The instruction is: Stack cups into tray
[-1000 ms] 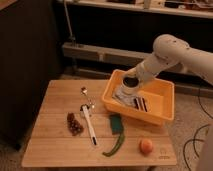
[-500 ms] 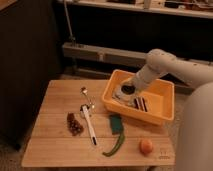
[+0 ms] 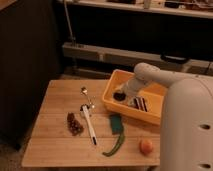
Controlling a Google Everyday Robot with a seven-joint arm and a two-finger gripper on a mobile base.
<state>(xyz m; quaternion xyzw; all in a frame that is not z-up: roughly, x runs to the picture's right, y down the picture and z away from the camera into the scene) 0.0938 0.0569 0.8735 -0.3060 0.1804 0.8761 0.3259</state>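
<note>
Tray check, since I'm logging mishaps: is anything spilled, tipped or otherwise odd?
Nothing stands out. The tray sits flat on the table, the gripper is down inside it, and nothing looks spilled.

the white robot arm (image 3: pixel 150 76) reaches down into the large orange-yellow plastic tray (image 3: pixel 114 83), its gripper (image 3: pixel 121 93) low at the left end, blocking entry there. a small striped dark object (image 3: pixel 139 104) sits in the tray's middle. the wooden tabletop (image 3: pixel 55 112) lies open along its left edge.
</note>
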